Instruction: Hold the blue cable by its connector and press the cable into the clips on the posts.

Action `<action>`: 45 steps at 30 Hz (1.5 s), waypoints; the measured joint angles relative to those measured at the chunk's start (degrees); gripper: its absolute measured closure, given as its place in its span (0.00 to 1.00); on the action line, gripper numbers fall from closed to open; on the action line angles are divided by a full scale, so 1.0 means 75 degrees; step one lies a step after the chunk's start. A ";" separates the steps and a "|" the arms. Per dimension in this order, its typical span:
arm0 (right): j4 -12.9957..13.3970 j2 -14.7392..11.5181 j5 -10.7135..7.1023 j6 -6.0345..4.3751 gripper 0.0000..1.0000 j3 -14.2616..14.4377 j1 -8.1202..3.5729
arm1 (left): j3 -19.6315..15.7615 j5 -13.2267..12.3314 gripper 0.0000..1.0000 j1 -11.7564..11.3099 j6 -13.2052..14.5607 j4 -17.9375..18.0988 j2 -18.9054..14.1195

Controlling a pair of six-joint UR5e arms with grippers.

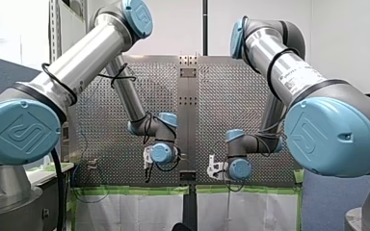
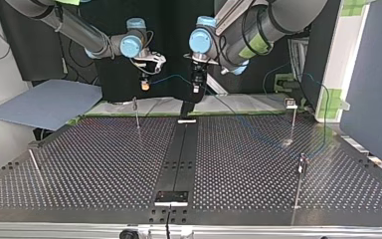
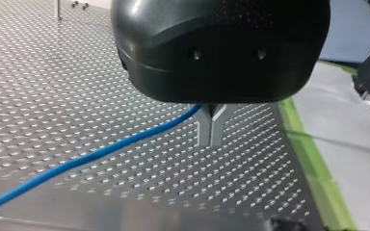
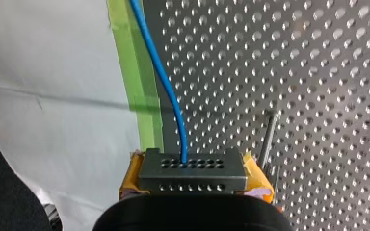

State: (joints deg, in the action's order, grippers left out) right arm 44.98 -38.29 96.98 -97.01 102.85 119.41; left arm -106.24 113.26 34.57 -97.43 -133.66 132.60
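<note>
Right gripper (image 4: 192, 180), its yellow pads (image 4: 131, 175) clamped on the grey connector (image 4: 192, 169), hangs over the taped edge of the bench (image 2: 104, 164). The blue cable (image 4: 166, 86) leaves the connector and, in the top view, runs toward 3 o'clock to the left gripper (image 3: 211, 130). That gripper's metal fingers are closed together, with the cable caught in the notch above their tips. One post (image 2: 137, 113) stands at 6 o'clock from the right gripper, and more posts (image 2: 293, 122) at 4 o'clock from the left gripper. The connector grasp looks done. No cable shows seated in a clip, though the clips are too small to be sure, so the pressing appears to lie ahead.
</note>
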 joint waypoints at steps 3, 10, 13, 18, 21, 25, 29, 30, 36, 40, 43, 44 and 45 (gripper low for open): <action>0.0079 -0.0001 -0.0004 -0.0012 1.00 0.0075 -0.0128 | 0.0192 0.0123 1.00 0.0192 -0.0159 -0.0163 0.0192; 0.0310 0.0000 -0.0022 -0.0031 1.00 0.0305 -0.0373 | 0.0628 0.0186 1.00 0.0630 -0.0252 -0.0264 0.0629; 0.0368 0.0000 -0.0028 -0.0043 1.00 0.0365 -0.0451 | 0.0814 0.0194 1.00 0.0815 -0.0251 -0.0256 0.0813; 0.0470 0.0000 -0.0032 -0.0050 1.00 0.0486 -0.0570 | 0.1128 0.0201 1.00 0.1130 -0.0242 -0.0251 0.1129; 0.0553 0.0000 -0.0033 -0.0064 1.00 0.0574 -0.0629 | 0.1312 0.0204 1.00 0.1313 -0.0240 -0.0251 0.1313; 0.0627 0.0000 -0.0039 -0.0098 1.00 0.0614 -0.0710 | 0.1550 0.0206 1.00 0.1478 -0.0240 -0.0251 0.1549; 0.0667 0.0000 -0.0067 -0.0126 1.00 0.0625 -0.0809 | 0.1798 0.0207 1.00 0.1521 -0.0248 -0.0257 0.1798; 0.0678 0.0000 -0.0075 -0.0132 1.00 0.0629 -0.0841 | 0.1877 0.0206 1.00 0.1525 -0.0252 -0.0261 0.1877; 0.0750 -0.0001 -0.0180 -0.0157 1.00 0.0660 -0.1038 | 0.2258 0.0275 1.00 0.1531 -0.0283 -0.0322 0.2281; 0.0939 -0.0001 -0.0334 -0.0308 1.00 0.0805 -0.1224 | 0.2420 0.0428 1.00 0.1534 -0.0281 -0.0389 0.2413; 0.1138 -0.0001 -0.0522 -0.0396 1.00 0.0932 -0.1420 | 0.2549 0.0486 1.00 0.1554 -0.0261 -0.0449 0.2436; 0.1196 -0.0001 -0.0581 -0.0407 1.00 0.0951 -0.1478 | 0.2589 0.0495 1.00 0.1563 -0.0254 -0.0473 0.2440; 0.1265 -0.0001 -0.0651 -0.0420 1.00 0.0968 -0.1549 | 0.2646 0.0502 1.00 0.1578 -0.0248 -0.0514 0.2441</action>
State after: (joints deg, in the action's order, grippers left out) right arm 54.47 -38.30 92.09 -100.16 110.10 107.79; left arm -86.39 117.03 46.41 -99.29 -137.51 150.91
